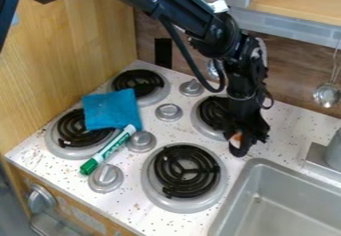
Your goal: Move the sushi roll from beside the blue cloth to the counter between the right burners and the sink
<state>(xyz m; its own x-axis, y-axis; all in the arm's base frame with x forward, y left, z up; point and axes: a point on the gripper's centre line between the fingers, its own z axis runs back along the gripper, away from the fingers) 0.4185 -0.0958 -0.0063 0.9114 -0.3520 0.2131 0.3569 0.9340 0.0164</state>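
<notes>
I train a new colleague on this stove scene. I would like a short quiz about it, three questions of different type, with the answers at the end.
1. True or false: the gripper is nearer to the sink than to the green marker.
2. How many burners does the stove top have?
a) two
b) four
c) six
3. Fill in the colour: a ___ cloth partly covers one of the burners on the left of the picture.

Key: 1. True; 2. b; 3. blue
</notes>
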